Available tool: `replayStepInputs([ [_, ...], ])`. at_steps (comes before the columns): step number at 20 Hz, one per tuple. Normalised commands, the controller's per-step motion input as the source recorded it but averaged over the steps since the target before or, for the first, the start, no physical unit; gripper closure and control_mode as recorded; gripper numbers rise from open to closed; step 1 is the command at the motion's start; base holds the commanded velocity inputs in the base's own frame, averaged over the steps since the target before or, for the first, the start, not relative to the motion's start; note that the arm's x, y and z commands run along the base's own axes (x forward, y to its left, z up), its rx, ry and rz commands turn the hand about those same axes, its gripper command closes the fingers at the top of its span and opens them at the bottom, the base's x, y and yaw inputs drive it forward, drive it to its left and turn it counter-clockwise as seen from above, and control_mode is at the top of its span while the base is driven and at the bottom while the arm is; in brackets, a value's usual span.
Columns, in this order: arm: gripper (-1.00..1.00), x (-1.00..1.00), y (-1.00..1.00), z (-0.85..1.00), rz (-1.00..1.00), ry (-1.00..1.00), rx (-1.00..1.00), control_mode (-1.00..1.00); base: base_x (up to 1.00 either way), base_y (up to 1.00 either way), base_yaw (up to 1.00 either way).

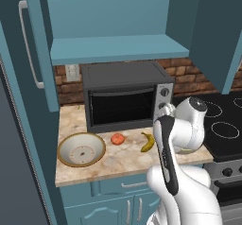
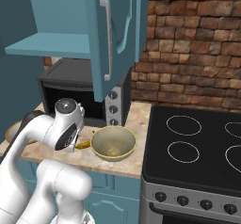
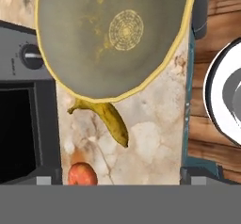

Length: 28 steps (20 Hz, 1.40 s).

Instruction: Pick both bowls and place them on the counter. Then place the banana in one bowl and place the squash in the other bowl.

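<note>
Both bowls stand on the counter (image 1: 118,161). The wide shallow bowl (image 1: 81,149), whitish with a brown rim, is at the left. The deeper tan-olive bowl (image 2: 113,143) (image 3: 113,35) sits by the stove, mostly hidden behind my arm in the left base view. Between them lie the red-orange squash (image 1: 117,139) (image 3: 83,175) and the yellow banana (image 1: 148,142) (image 3: 110,119); the banana's stem end runs under the tan bowl's rim in the hand view. My gripper (image 3: 121,176) hangs open above the counter, looking down on banana and tan bowl, nothing between its fingers.
A black toaster oven (image 1: 125,96) stands at the back of the counter. The black stovetop (image 2: 197,148) lies to the right. An upper cabinet with open teal doors (image 2: 113,35) and a shelf (image 1: 118,49) hangs overhead. A tall teal panel (image 1: 14,125) closes the left side.
</note>
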Motion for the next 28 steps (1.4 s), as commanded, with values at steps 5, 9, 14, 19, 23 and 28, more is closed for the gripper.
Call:
replayStepInputs([
  [5, -1.00, 0.02, 0.15, -0.30, 0.28, -0.07, -0.20, -1.00, 0.00, 0.00, 0.00],
  [9, -1.00, 0.09, 0.07, -0.18, 0.33, 0.00, -0.21, -1.00, 0.00, 0.00, 0.00],
  [14, -1.00, 0.02, 0.12, -0.16, 0.24, 0.00, -0.25, -1.00, 0.00, 0.00, 0.00],
  [19, -1.00, 0.16, 0.09, -0.27, 0.02, 0.02, -0.14, -1.00, 0.00, 0.00, 0.00],
  [23, -1.00, 0.25, 0.06, -0.30, 0.00, 0.03, -0.01, -1.00, 0.00, 0.00, 0.00],
  [28, -1.00, 0.29, 0.00, -0.32, 0.08, 0.10, 0.00, -1.00, 0.00, 0.00, 0.00],
])
